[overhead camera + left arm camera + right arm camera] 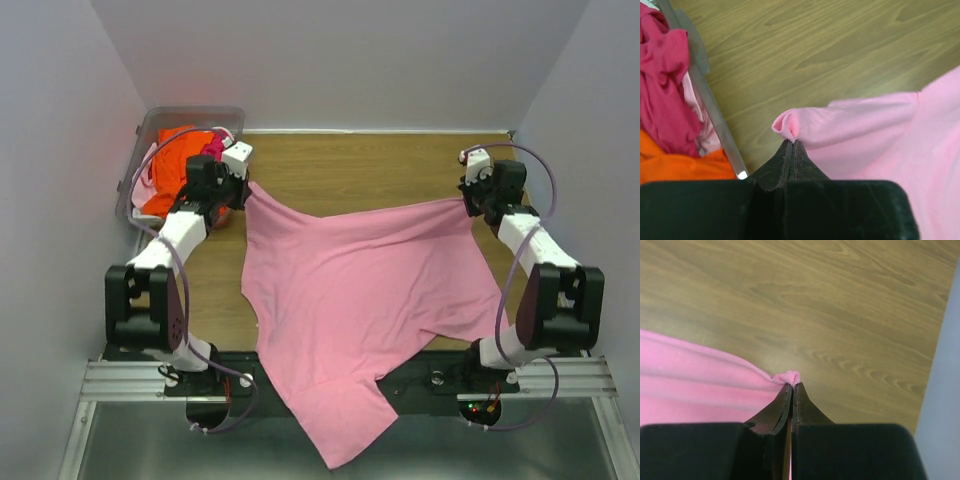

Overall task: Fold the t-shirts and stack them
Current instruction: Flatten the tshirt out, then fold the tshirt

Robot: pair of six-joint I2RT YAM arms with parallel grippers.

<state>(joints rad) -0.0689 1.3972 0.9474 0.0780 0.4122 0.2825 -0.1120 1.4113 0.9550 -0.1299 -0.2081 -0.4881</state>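
1. Wooden table (380,170) carries the light pink t-shirt (360,300), spread between both arms, one end hanging over the near edge.
2. Clear plastic bin (195,112), far left, holds a crumpled orange t-shirt (178,168), hot pink t-shirt (665,100) and pale pink t-shirt (694,97).
3. Left gripper (792,143) and right gripper (791,385) are each clamped on a corner of the light pink t-shirt.

The pinched corner of the soft light pink cotton t-shirt (875,140) is hidden between the closed fingers of my left gripper (792,144), another corner inside my right gripper (791,386). My left arm (180,232) covers part of the clear plastic bin (195,112); the bright orange t-shirt (685,165) there is cut off at the wrist view's left edge.
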